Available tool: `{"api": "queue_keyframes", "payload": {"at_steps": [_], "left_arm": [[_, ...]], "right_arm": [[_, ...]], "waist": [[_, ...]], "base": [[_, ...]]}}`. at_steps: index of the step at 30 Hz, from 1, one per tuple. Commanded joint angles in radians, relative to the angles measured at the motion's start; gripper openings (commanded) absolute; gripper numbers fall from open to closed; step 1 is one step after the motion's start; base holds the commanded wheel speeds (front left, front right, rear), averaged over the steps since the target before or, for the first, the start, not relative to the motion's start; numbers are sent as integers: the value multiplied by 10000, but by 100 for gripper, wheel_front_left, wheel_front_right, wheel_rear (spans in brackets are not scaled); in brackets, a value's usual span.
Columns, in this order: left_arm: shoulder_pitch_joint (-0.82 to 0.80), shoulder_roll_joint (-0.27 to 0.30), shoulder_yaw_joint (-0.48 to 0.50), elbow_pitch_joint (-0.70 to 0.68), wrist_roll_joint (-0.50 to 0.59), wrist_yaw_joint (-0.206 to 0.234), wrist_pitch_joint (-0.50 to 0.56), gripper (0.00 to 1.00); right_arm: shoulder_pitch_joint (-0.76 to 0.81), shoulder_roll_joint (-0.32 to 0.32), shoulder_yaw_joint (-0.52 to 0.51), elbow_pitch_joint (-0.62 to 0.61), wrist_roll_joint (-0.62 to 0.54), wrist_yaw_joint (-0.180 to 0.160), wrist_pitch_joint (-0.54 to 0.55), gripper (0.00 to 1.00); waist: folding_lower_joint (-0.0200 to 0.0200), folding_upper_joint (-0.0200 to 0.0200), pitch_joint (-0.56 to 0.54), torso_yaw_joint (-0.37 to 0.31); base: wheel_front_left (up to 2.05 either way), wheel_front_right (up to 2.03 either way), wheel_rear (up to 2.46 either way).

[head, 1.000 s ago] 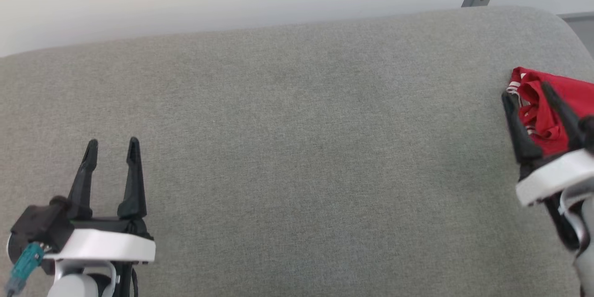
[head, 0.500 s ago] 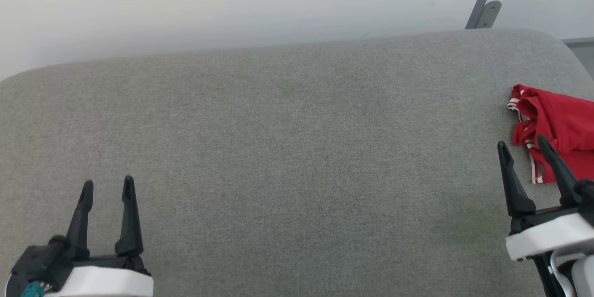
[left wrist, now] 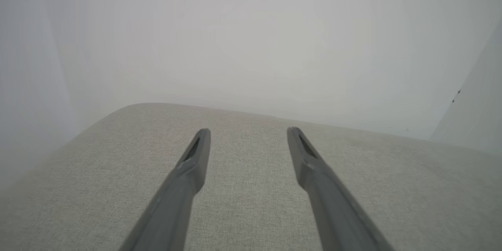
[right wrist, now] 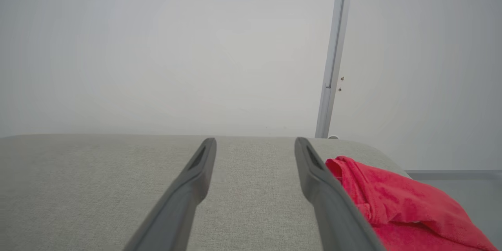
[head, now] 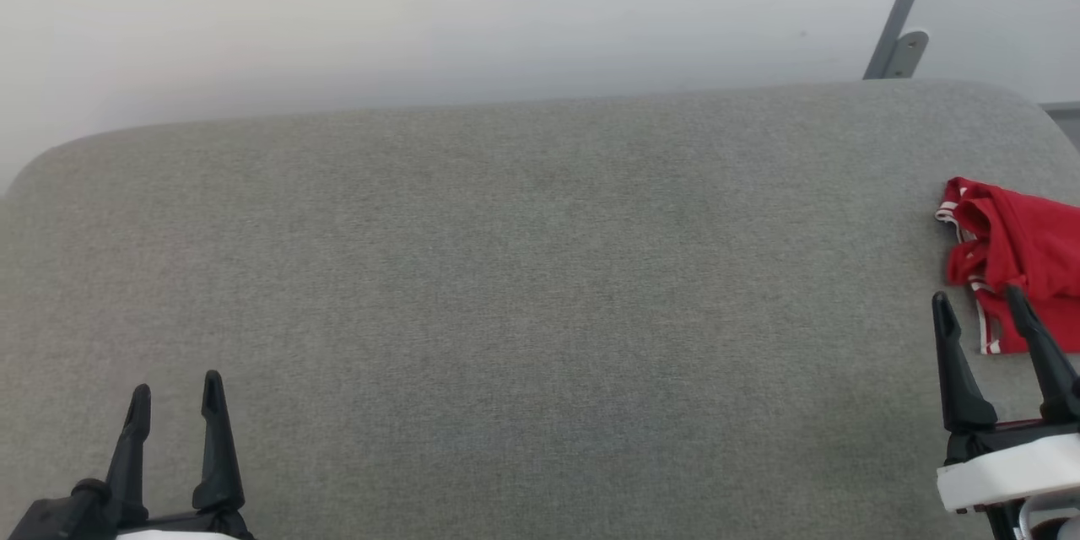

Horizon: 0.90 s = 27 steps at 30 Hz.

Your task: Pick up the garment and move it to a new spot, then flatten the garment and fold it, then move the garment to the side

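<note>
The garment (head: 1021, 257), bright red with striped red-and-white trim, lies bunched at the right edge of the grey cushioned surface (head: 523, 287); part of it runs out of the head view. My right gripper (head: 980, 308) stands open just in front of it, fingers apart and holding nothing. In the right wrist view the garment (right wrist: 392, 208) lies to the right of the right gripper (right wrist: 255, 141), beside its right finger. My left gripper (head: 175, 388) is open at the lower left, far from the garment. The left wrist view has the left gripper (left wrist: 248, 131) over bare grey fabric.
A pale wall rises behind the surface. A grey metal post with a bracket (head: 903, 34) stands at the back right; the post (right wrist: 333, 59) is also in the right wrist view. The surface's rounded corners curve away at the far left and far right.
The right gripper drew back from the garment toward me, leaving it on the surface. The head camera tilted up, so everything has slid down the picture.
</note>
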Motion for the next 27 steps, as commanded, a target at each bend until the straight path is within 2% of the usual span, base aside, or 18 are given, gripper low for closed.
{"api": "queue_keyframes", "payload": {"at_steps": [1,27], "left_arm": [[127,-36,51,11,-38,-32,-45,100],[133,-208,-1,131,161,-33,-45,100]], "right_arm": [[86,36,-24,-56,-37,-4,-44,100],[-10,118,186,-57,-53,-4,-45,100]], "waist": [[0,-1,-19,68],[0,-1,32,249]], "base": [[0,0,0],[0,0,0]]}}
